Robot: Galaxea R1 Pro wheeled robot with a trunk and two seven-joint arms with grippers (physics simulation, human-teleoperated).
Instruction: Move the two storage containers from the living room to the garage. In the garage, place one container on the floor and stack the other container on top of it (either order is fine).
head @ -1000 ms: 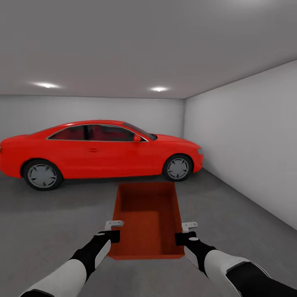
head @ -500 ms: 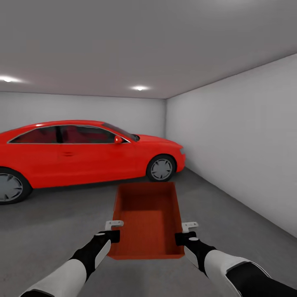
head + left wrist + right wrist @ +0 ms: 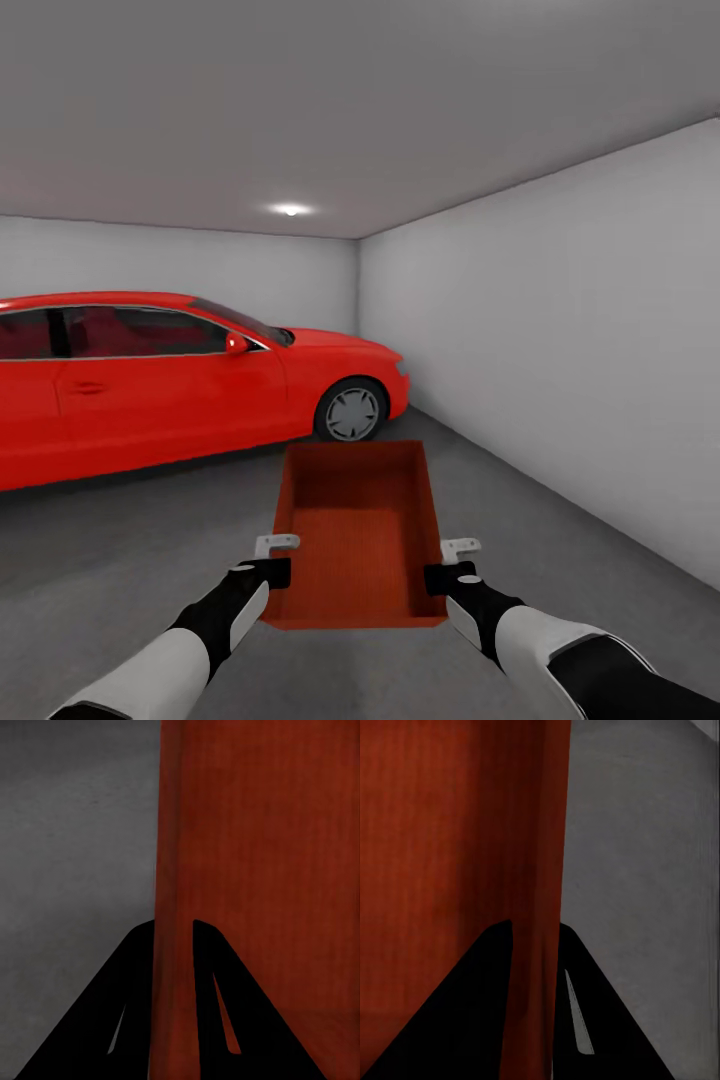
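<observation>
I am in the garage, holding one red-orange storage container [image 3: 355,530] in front of me above the dark grey concrete floor [image 3: 130,540]. My left gripper [image 3: 277,573] is shut on its left wall and my right gripper [image 3: 437,578] is shut on its right wall. In the left wrist view the black fingers [image 3: 135,997] straddle the container wall [image 3: 174,945]. In the right wrist view the fingers [image 3: 585,1012] pinch the container wall [image 3: 536,945] the same way. The bin is open-topped and has nothing inside. The second container is out of view.
A red car [image 3: 150,380] stands to the left, its front wheel [image 3: 352,412] just beyond the bin. A white-grey side wall [image 3: 560,350] runs along the right, meeting the back wall [image 3: 200,265] at a corner. Bare concrete lies between car and wall.
The whole view has swung to the right: the car slid left and the right wall came closer. Both grippers hold the container as before.
</observation>
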